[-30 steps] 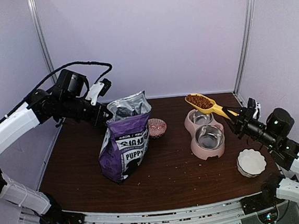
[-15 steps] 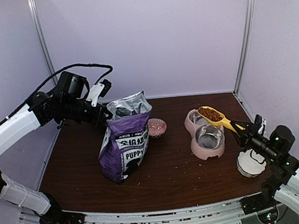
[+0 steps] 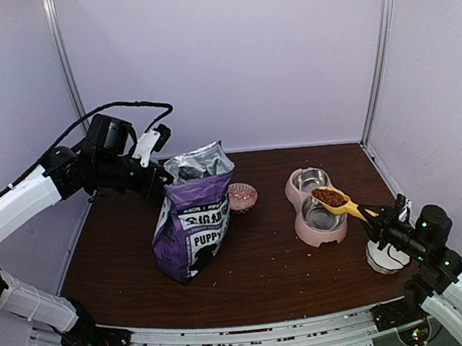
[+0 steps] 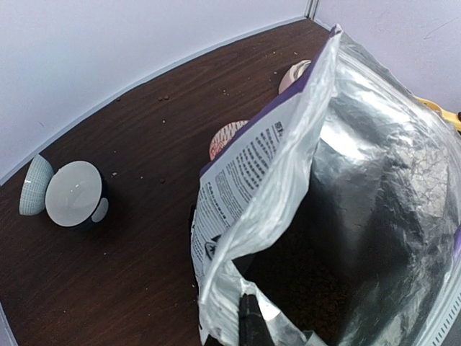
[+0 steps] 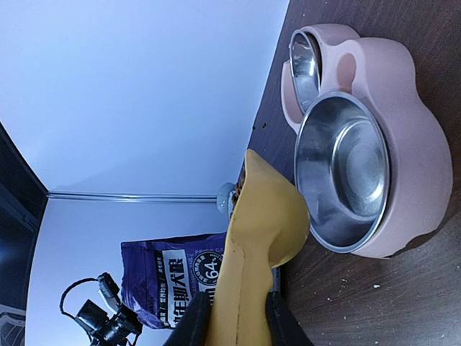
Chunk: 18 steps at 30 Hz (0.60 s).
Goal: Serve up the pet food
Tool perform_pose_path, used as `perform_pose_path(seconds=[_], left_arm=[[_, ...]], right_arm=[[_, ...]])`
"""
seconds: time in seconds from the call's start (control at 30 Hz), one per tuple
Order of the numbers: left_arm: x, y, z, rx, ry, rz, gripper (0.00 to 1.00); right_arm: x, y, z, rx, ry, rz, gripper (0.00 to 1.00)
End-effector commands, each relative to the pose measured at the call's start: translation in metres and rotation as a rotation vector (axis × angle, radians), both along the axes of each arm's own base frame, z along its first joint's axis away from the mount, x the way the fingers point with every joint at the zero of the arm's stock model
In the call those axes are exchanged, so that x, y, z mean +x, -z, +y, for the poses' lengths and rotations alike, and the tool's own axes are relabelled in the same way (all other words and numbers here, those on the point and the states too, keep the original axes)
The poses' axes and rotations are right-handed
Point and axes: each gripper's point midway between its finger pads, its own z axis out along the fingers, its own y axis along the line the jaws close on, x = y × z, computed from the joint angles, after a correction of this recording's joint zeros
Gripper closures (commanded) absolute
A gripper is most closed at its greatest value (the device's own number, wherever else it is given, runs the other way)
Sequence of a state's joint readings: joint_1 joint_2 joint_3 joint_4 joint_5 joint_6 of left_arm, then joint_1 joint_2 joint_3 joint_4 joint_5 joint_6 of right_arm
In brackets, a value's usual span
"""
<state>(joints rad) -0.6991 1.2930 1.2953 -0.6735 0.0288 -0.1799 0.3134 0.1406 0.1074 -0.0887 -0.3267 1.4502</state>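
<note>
Right gripper (image 3: pixel 378 215) was clamped on the yellow scoop (image 3: pixel 343 204) by its handle. The pet food (image 3: pixel 328 196) sat heaped in the scoop's far end, well clear of the fingers, above the near steel bowl (image 3: pixel 322 217) of the pink feeder (image 3: pixel 308 235). Left gripper (image 3: pixel 164 181) was pinched tight on the purple bag (image 3: pixel 193 221) at its rim.

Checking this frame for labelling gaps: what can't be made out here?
- Right wrist view: scoop shows only its underside, hiding the pet food.
- Left wrist view: bag interior too dark to see contents.
- Top view: white bowl partly behind the right arm.
</note>
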Motion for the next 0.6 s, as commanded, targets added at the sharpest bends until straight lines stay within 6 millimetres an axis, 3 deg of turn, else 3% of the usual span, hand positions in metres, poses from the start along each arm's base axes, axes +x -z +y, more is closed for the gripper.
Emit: perform_pose_path(seconds=[0.0, 0.2, 0.57], left_arm=[[0.007, 0.011, 0.011, 0.044, -0.030, -0.019, 1.00], [0.005, 0.012, 0.011, 0.042, -0.026, -0.019, 1.00], [0.002, 0.011, 0.009, 0.032, -0.008, -0.012, 1.00]], right_arm=[[0.000, 0.011, -0.010, -0.062, 0.046, 0.023, 0.87], [-0.001, 0.024, -0.012, -0.133, 0.044, 0.077, 0.87], [0.000, 0.011, -0.018, -0.288, 0.045, 0.117, 0.87]])
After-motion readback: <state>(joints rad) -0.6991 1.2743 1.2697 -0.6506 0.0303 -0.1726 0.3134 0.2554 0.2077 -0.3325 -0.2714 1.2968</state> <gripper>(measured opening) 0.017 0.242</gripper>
